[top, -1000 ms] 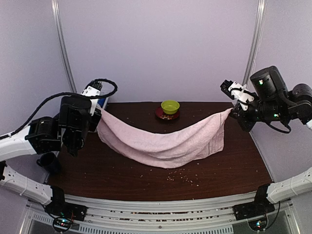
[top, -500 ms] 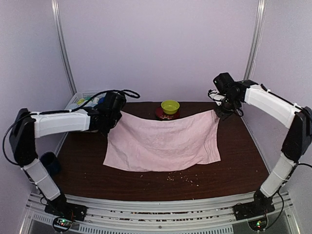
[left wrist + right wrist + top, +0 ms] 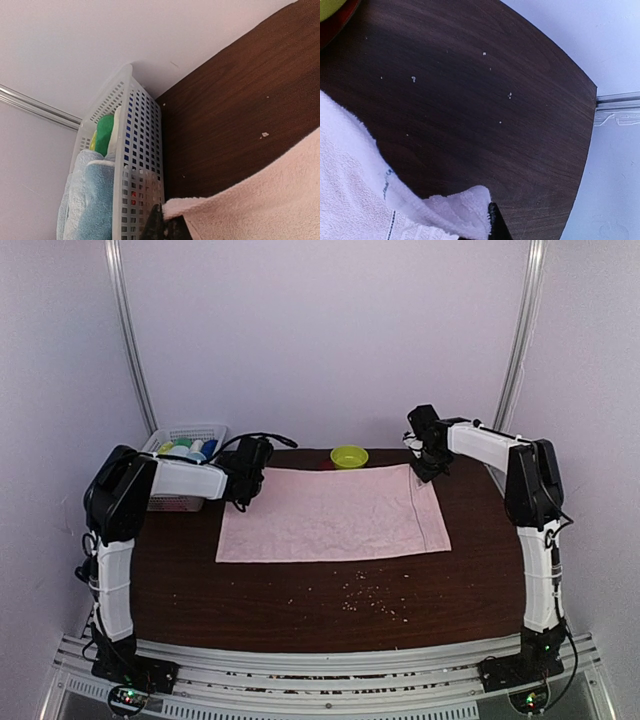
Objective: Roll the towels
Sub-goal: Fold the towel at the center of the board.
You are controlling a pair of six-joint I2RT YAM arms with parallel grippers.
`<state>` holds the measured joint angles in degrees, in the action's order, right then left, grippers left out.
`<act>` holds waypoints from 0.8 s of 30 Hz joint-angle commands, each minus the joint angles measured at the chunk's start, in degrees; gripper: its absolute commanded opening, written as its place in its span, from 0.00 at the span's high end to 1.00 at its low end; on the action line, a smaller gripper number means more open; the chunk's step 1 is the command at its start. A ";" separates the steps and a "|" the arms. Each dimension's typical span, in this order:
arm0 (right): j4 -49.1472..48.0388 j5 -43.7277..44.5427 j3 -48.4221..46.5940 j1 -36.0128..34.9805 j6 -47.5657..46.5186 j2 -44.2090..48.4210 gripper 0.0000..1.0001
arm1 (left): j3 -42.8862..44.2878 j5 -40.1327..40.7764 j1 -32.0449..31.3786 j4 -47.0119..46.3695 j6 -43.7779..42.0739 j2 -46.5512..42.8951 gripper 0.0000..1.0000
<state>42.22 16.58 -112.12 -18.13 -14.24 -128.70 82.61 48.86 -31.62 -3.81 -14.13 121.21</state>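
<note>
The pale pink towel (image 3: 335,515) is spread out with its near part on the dark wooden table (image 3: 300,610) and its far edge held up. My left gripper (image 3: 244,482) is low at its far left corner, shut on that corner (image 3: 187,206). My right gripper (image 3: 426,464) is low at the far right corner, shut on it (image 3: 467,206); one dark fingertip (image 3: 497,226) shows beside the cloth. A light blue towel (image 3: 92,200) sits rolled upright inside the white mesh basket (image 3: 137,165).
The white mesh basket (image 3: 186,430) stands at the back left, right beside my left gripper. A green bowl (image 3: 349,455) stands at the back centre, just beyond the towel's far edge. Crumbs (image 3: 368,595) lie scattered near the front of the table.
Both arms have reached forward and down. The pink towel, which hung sagging between the grippers, then draped, now has its near part on the table with both far corners still held up.
</note>
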 commanded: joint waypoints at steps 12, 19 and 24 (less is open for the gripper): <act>-11.81 -4.07 27.63 -0.11 -1.84 19.12 1.00 | -19.27 -5.58 -0.33 -8.43 -0.37 -16.02 1.00; -11.80 -3.73 35.75 -0.69 -3.85 24.45 1.00 | -25.68 -6.69 -0.64 -5.42 3.05 -19.67 1.00; -10.28 -2.39 38.32 -2.46 -4.05 26.75 1.00 | -28.26 -6.41 -1.70 -3.31 4.61 -21.59 1.00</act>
<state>31.16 12.43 -75.20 -19.18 -17.76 -105.08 55.75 42.48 -32.51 -8.27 -11.97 102.32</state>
